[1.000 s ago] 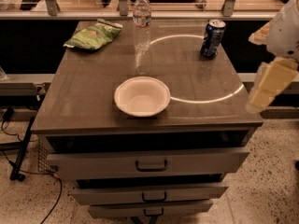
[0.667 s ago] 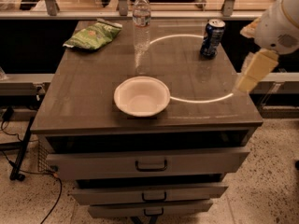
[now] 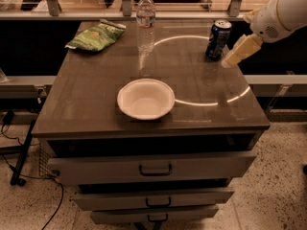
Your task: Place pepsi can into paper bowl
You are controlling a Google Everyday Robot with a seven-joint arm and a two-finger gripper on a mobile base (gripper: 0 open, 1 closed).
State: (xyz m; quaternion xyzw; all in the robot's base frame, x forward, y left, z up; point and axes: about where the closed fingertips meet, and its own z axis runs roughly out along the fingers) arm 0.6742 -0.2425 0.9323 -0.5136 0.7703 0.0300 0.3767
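The pepsi can (image 3: 218,39), dark blue with a silver top, stands upright at the far right of the dark table top. The off-white paper bowl (image 3: 146,98) sits empty near the table's front middle. My gripper (image 3: 239,52) comes in from the upper right on a white arm, its cream-coloured fingers pointing down-left just to the right of the can, close to it but apart from it. The gripper holds nothing.
A clear plastic water bottle (image 3: 145,20) stands at the back middle. A green snack bag (image 3: 96,35) lies at the back left. The table (image 3: 86,104) has several drawers below, partly pulled out. A railing runs behind the table.
My gripper has moved toward the back left from beside the table's right edge to just right of the can. The can and bowl have not moved.
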